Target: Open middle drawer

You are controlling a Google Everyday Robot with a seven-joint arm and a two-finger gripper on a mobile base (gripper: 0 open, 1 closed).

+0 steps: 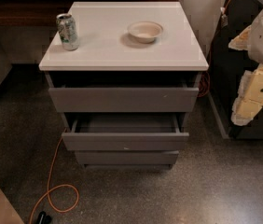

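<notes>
A grey cabinet with a white top [122, 59] has three handleless drawer fronts. The middle drawer [125, 141] has a plain front with a tiny white speck by its lower edge. It stands pulled out toward me, and its dark inside [124, 123] shows. The taller, wider top drawer front [123, 99] is above it and the thinnest front [127, 158] below. My gripper [247, 107], white and cream, is at the right edge of the camera view, well right of the cabinet and touching no drawer.
A green-and-white can [67, 31] and a shallow bowl [145, 31] stand on the cabinet top. An orange cable [52, 185] loops over the speckled floor at the front left. Dark furniture [224, 69] stands right of the cabinet.
</notes>
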